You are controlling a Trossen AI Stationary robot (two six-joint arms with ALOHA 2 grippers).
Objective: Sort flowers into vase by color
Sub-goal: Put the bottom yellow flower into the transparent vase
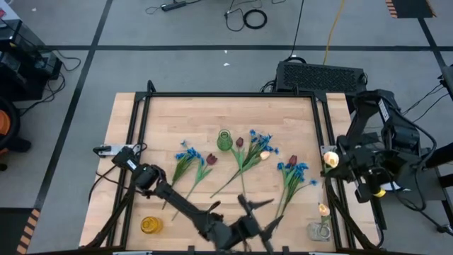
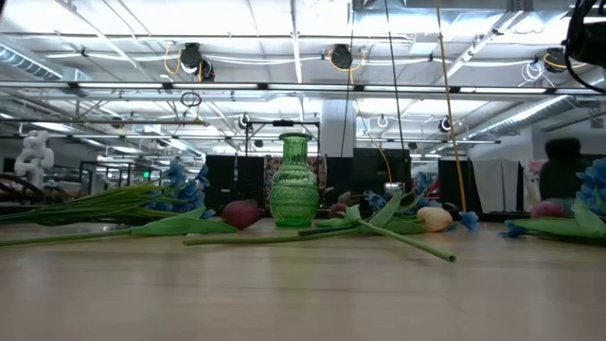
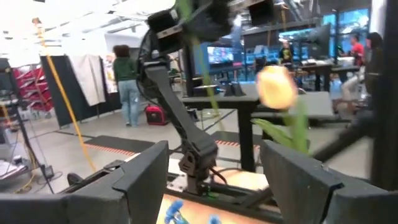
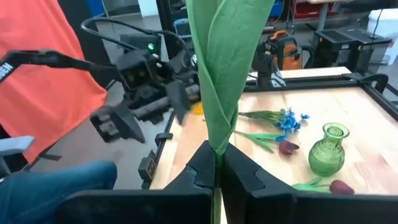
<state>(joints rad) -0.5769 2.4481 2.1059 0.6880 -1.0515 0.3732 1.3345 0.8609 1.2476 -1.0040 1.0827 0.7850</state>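
1. The right gripper (image 4: 216,163) is clenched on the green stem of a cream-yellow tulip (image 1: 330,159), holding it up off the bench at the right edge, the blossom just past the frame rail.
2. The left gripper (image 1: 255,212) hangs above the near edge of the bench near its middle, its fingers (image 3: 140,171) spread apart with nothing between them.
3. A green glass vase (image 1: 224,140) stands upright around the middle of the bench.
4. The loose flowers (image 1: 248,156) lie flat in three bunches across the middle: blue blossoms with a dark red tulip left of the green vase, a mixed bunch just right of it, and another toward the right edge.
5. A clear vase (image 1: 319,230) in the near right corner holds one cream tulip.
6. A yellow vase (image 1: 151,225) stands near the near left corner.
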